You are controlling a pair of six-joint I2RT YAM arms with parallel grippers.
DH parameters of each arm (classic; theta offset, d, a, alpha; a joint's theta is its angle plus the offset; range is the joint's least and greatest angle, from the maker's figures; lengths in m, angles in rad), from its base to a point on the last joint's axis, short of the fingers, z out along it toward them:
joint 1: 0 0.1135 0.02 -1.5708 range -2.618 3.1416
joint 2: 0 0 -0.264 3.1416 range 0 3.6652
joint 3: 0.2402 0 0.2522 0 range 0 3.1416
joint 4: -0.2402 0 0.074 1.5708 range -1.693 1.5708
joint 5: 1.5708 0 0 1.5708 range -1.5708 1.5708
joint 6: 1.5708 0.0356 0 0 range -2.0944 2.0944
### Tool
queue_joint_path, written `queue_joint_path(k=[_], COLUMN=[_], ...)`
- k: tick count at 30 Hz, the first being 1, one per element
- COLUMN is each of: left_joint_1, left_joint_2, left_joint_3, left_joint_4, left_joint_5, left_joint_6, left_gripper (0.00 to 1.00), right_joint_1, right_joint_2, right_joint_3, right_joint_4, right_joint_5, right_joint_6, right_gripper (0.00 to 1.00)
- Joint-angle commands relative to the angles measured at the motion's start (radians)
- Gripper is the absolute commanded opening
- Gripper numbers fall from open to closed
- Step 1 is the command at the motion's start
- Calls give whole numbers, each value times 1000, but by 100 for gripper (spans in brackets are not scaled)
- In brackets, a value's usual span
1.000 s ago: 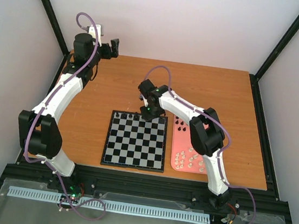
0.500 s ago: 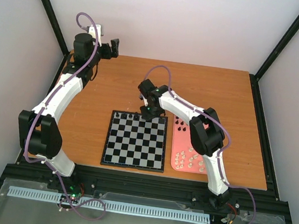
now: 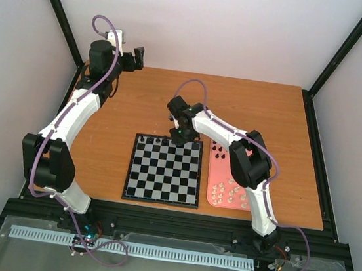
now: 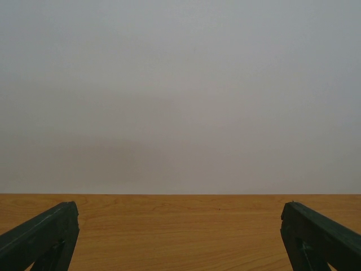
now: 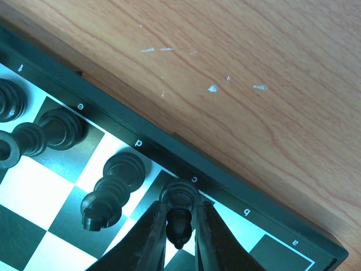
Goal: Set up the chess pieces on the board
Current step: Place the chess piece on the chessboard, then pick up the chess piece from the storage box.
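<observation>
The board lies at the near edge of the table. My right gripper is at its far edge, opening around a black chess piece whose base rests on the square marked c. Other black pieces stand beside it in the far row on d, e and f; they show as small dark figures from above. My left gripper is raised at the far left, open and empty, with its fingers wide apart facing the wall.
A pink tray lies right of the board under the right arm, with black pieces at its far end and cream-white pieces at its near end. The wooden table is framed by black posts.
</observation>
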Motion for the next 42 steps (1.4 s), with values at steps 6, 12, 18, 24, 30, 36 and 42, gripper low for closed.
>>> queue_joint_path(k=[6,12,18,24,30,36,42], left_joint_1=[-1,-2,-1,-1,-1,-1,-1], left_joint_2=[8,9,7,6,3,7,12], left_joint_3=[45,45,45,44,44,45,49], left_joint_4=[4,4,4,2,1,2,2], left_joint_5=[-3,0,-1,-4,-4,4,14], left_joint_6=[4,3,4,5,6,4,0], left_gripper=[100,100,100,100,100,100,100], right_joint_1=[0,0,0,-2,-52,-204,-355], right_joint_2=[-79,-105,-138,-210,-334,-479,-535], right_joint_3=[-49,-61,-68,-87,-186,-387,-524], right_joint_4=[39,43,47,47,69,117,160], right_joint_5=[13,30,32,87,167,216,257], right_joint_6=[-9,-7,-12,-10,18,66,108], right_gripper=[31,37,39,42,46,46,50])
